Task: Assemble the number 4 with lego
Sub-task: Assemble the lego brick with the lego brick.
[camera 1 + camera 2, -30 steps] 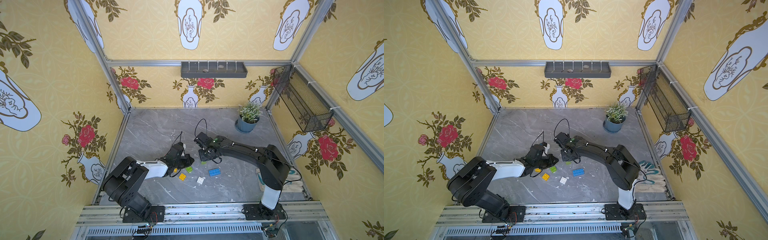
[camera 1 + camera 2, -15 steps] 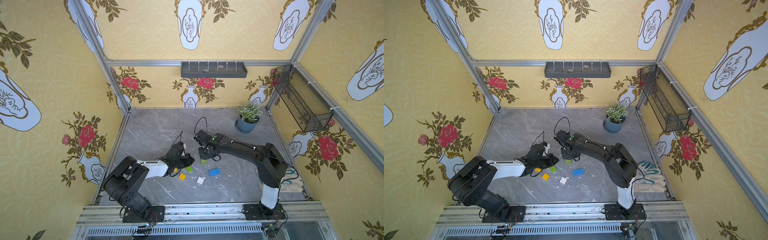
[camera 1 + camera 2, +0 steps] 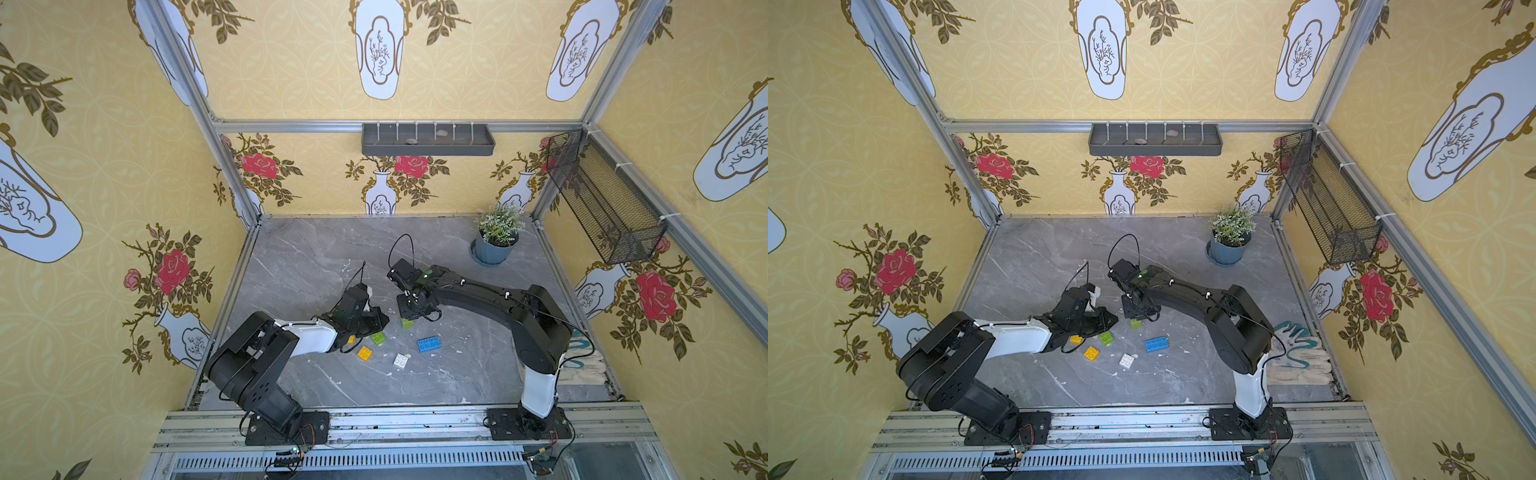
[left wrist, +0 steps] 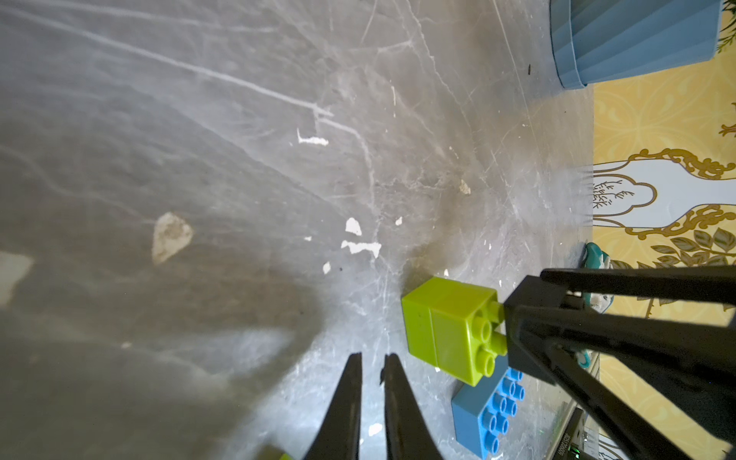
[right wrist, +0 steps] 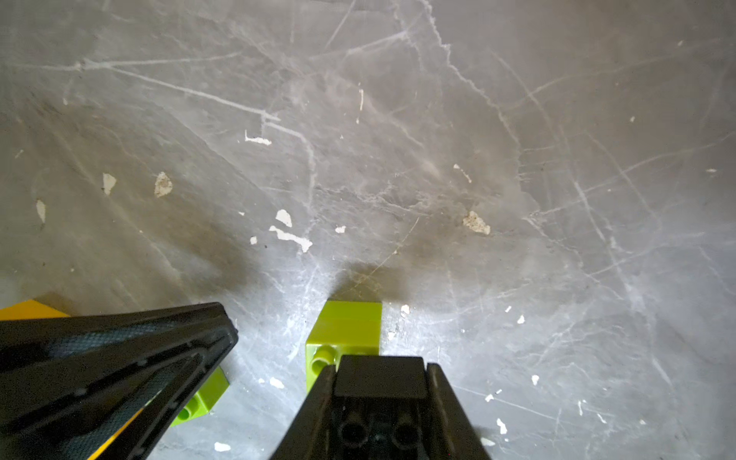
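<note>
Right hand point(image 3: 410, 312) is low over the middle of the worktop point(image 3: 316, 266), fingers clamped on what reads as the black brick point(image 5: 380, 382). Left hand point(image 4: 373, 360) sits just beside it, fingers nearly together, nothing between them.

Change over the last second: the right arm has swung slightly toward the left arm's side. A lime green brick point(image 3: 407, 323), part-hidden under the right hand a second ago, now shows more fully at its tip in both top views. It is in the same spot as half a second back. Left arm and loose bricks have not moved.

Left wrist view: the lime green brick lies on its side, studs turned toward the black brick and touching its face. The studs are fully exposed, so it is not pressed home. Cannot tell whether it rests on the worktop or hangs just clear.

The rest of the lego lies single, near the left hand:
- blue 2x4 brick point(image 3: 429, 345)
- white brick point(image 3: 401, 360)
- yellow brick point(image 3: 365, 353)
- second lime green brick point(image 3: 377, 338)
- second yellow brick point(image 3: 351, 340), part-hidden under the left hand

No number 4 yet; nothing looks joined.

Reading: approach done, first join in hand. Next wants a push along the studs. Risk: the lime green brick is unbraced and may skid rather than click. The left hand is near enough to back it.
</note>
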